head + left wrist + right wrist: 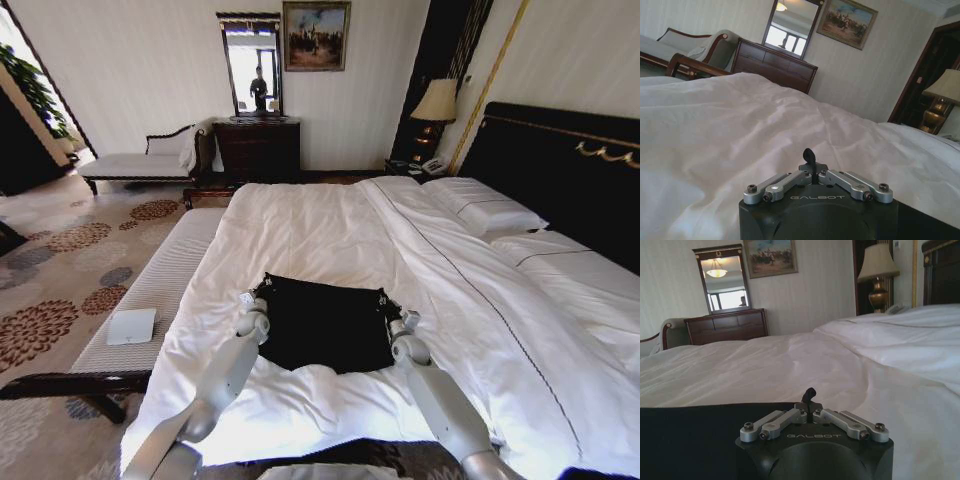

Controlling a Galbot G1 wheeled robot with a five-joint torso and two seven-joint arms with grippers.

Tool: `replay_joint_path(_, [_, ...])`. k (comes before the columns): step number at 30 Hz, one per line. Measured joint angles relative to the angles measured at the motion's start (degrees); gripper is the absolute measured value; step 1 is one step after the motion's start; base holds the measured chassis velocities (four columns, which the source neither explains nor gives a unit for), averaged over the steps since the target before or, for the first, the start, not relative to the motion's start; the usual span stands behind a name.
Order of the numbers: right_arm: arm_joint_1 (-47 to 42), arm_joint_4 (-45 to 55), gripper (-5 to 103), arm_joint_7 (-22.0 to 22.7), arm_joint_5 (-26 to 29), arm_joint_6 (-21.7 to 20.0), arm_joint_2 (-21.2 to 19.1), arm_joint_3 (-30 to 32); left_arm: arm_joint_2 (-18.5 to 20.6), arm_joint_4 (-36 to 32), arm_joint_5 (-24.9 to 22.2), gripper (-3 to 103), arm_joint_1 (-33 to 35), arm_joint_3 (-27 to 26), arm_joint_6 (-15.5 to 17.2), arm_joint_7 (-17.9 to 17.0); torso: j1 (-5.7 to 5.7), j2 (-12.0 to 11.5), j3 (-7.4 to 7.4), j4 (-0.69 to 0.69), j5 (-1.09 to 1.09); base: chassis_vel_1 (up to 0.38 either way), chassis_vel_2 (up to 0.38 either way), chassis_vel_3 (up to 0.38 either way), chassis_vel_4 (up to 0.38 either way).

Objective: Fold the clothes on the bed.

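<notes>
Pincers on both arms were moving above the bed [330, 215] when you captured this moment. Working from your left, the left pincer [262, 291] sat at the far left corner of the black T-shirt [325, 325]. Its fingers were drawn together, and in the left wrist view [809, 156] a small fold of dark cloth stood pinched between the closed tips. The T-shirt itself was held spread as a rough rectangle above the white duvet, near the foot edge of the bed and between the two arms. At its far right corner you had the right pincer [385, 301], likewise closed. The right wrist view [811, 392] showed a dark tuft of fabric nipped at the tips, with the black cloth held taut in the air beside the wrist body. Both forearms reached in from the near edge.
</notes>
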Motion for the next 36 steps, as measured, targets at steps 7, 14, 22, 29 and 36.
replay_joint_path(7, [-6.71,3.76,0,-0.16,-12.19,4.71,1.77,1.45,2.11,-6.6,0.34,1,6.61,-0.79,-0.15,-0.21,0.0,0.0,0.0,-0.01,0.01,0.0,0.0,0.0,0.0])
replay_joint_path(14, [-12.35,6.39,0,-0.14,-16.63,6.93,2.84,3.45,3.98,-12.85,1.08,1,12.16,-1.58,-0.52,-0.8,0.0,0.0,0.0,-0.01,0.0,0.0,0.0,0.0,0.0])
replay_joint_path(22, [-16.56,6.94,0,-0.15,-19.98,9.77,3.92,4.94,5.2,-15.27,2.14,1,15.59,-2.38,-1.17,-0.79,0.0,0.0,0.0,-0.02,0.0,0.0,0.0,0.0,0.0])
replay_joint_path(29, [-18.33,8.57,0,0.32,-22.4,11.01,5.44,5.09,6.3,-19.02,3.93,1,19.44,-2.47,-1.69,-0.93,0.0,-0.01,0.0,-0.01,0.0,0.0,0.0,0.0,0.0])
replay_joint_path(36, [-21.65,12.19,0,0.68,-23.26,11.85,6.03,6.96,7.66,-20.63,5.39,1,22.5,-3.53,-2.57,-0.41,0.01,-0.01,0.0,-0.01,-0.01,0.0,0.0,0.0,0.0])
